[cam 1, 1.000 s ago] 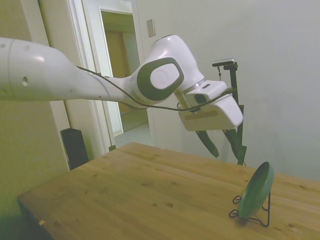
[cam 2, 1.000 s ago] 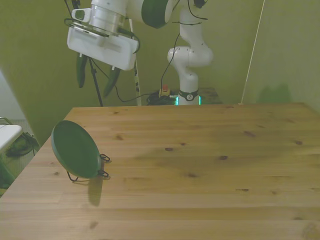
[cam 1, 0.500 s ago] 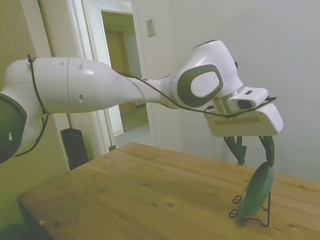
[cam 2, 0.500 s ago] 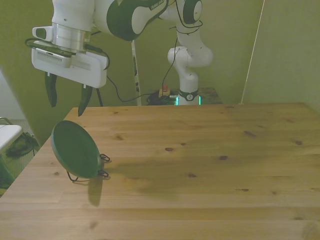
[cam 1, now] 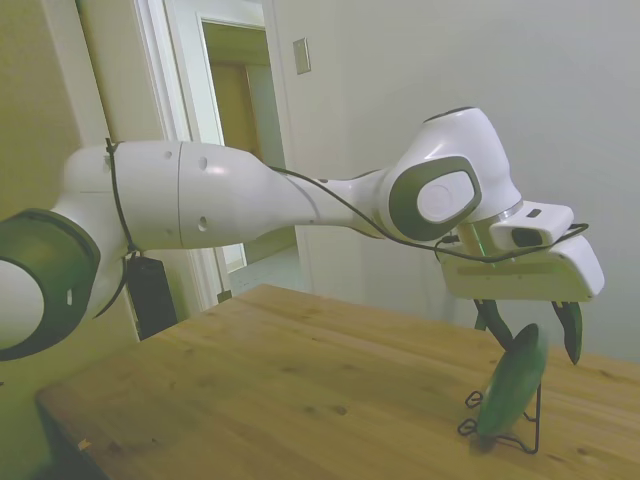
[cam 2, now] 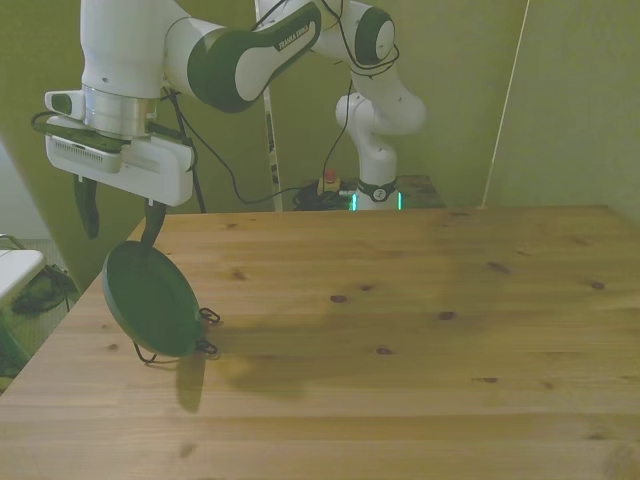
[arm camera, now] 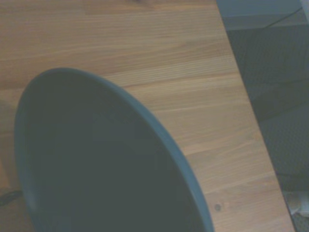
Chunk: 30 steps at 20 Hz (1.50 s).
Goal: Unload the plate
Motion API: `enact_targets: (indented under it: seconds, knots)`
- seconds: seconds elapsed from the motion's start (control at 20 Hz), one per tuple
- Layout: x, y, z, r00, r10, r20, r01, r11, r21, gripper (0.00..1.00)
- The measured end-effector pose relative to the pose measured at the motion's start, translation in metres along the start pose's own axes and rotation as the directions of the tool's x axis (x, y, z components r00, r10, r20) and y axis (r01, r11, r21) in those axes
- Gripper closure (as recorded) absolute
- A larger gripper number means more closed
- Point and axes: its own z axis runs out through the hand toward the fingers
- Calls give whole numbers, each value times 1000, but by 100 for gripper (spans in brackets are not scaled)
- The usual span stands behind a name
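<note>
Above the plate [cam 1: 512, 382], propped tilted in its wire stand [cam 1: 505, 432] near the desk [cam 2: 400, 320] edge: jaws wide, straddling its upper rim; likely pre-grasp, closing then lifting out next.

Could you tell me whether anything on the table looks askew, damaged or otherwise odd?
Nothing stands out. The plate leans on edge in its wire stand near the table edge, undamaged, with the open tool straddling its top rim.
</note>
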Motion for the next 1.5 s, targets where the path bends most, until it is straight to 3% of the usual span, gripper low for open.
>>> enact_targets:
  seconds: [0.2,0.25,0.3,0.35,0.4,0.7,1.5]
  knots:
    - [-1,-3,1,998,-14,61,13,1000,19,0]
    - [0,-3,1,998,-15,69,14,1000,20,100]
    - [3,-2,1,998,-14,69,13,1000,19,100]
    - [6,-2,2,998,-13,65,12,1000,18,0]
    - [9,-1,5,998,-12,59,11,1000,16,100]
    - [20,-2,23,999,-11,52,10,1000,15,100]
    - [19,-2,29,997,-38,69,36,999,31,100]
